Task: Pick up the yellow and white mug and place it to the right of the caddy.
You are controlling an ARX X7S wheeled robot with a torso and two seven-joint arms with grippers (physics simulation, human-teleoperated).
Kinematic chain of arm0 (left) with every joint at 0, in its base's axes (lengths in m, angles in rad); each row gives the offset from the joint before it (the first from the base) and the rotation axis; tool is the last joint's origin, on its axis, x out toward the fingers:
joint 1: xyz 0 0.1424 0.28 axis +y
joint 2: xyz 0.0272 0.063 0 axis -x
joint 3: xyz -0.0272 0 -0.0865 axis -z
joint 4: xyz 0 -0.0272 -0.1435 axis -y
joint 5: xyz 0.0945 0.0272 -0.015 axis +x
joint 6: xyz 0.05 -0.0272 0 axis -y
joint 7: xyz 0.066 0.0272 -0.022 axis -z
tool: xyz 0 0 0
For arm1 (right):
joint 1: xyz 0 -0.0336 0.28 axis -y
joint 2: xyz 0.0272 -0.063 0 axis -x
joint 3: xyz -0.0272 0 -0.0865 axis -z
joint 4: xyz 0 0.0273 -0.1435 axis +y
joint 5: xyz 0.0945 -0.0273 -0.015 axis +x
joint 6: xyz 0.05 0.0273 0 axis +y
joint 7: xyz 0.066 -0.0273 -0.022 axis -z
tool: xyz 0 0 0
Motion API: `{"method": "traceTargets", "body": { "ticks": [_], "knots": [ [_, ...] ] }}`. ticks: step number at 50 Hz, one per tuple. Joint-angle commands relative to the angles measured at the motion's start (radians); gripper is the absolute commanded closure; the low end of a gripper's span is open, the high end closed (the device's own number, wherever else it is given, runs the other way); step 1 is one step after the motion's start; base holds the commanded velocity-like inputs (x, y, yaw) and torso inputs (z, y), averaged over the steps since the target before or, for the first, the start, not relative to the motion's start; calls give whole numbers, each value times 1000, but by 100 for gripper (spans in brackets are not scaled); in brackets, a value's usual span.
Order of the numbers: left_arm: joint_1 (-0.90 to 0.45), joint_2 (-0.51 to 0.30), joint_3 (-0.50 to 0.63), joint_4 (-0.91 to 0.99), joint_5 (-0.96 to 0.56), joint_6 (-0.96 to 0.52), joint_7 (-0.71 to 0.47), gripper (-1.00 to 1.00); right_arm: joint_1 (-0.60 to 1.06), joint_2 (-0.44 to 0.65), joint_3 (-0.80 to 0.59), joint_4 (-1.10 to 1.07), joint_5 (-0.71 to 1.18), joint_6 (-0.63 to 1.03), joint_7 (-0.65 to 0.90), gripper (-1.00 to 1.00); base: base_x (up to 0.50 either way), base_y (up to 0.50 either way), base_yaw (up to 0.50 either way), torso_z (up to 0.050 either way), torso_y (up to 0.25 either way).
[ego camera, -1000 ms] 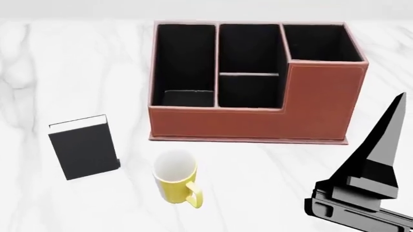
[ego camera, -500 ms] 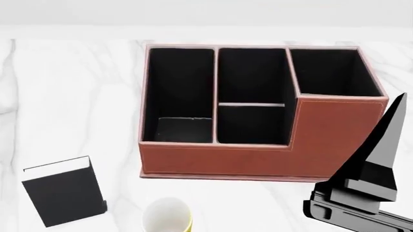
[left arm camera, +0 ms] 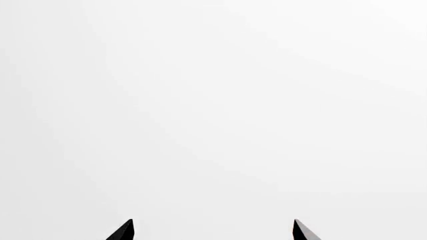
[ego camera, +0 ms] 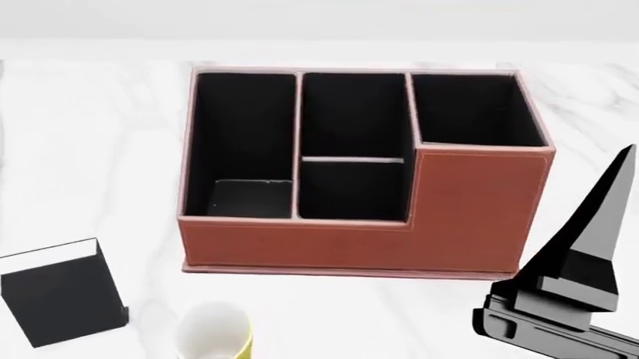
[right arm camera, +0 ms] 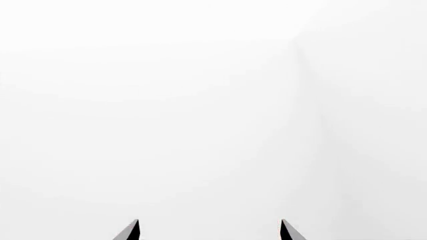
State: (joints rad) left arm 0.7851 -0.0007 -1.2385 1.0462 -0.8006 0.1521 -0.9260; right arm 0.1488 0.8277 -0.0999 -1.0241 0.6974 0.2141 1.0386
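On marble table (ego camera: 100, 149), mug (ego camera: 212, 336) sat before caddy (ego camera: 360, 172); my right gripper (right arm camera: 208, 232) and left gripper (left arm camera: 212, 231) both spread, empty

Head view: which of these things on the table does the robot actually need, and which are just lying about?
Needed for the job:
yellow and white mug, at the near edge of view
caddy, the spot to its right is the goal
right tool

Just lying about:
black book, left of the mug

the head view has tilted and swung, so the reddish-brown leather caddy (ego camera: 364, 217), small black book (ego camera: 55, 295) and yellow and white mug (ego camera: 212, 334) sit lower and further left, the mug now cut by the frame edge.
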Motion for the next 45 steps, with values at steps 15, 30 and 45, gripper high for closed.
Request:
{"method": "traceTargets", "body": {
  "ticks": [15, 30, 45],
  "knots": [
    [0, 1, 28, 1, 23, 7, -2, -100, -3, 22, -19, 12, -4, -36, 12, -100, -29, -379, 0, 0, 0],
    [0, 1, 41, 0, 33, 11, 0, -100, 1, 36, -34, 10, -23, -41, 20, -100, 248, 0, 0, 0, 0],
    [0, 1, 44, 0, 34, 11, 2, -100, 4, 47, -44, 10, -18, -52, 27, -100, 456, 0, 0, 0, 1]
  ]
}}
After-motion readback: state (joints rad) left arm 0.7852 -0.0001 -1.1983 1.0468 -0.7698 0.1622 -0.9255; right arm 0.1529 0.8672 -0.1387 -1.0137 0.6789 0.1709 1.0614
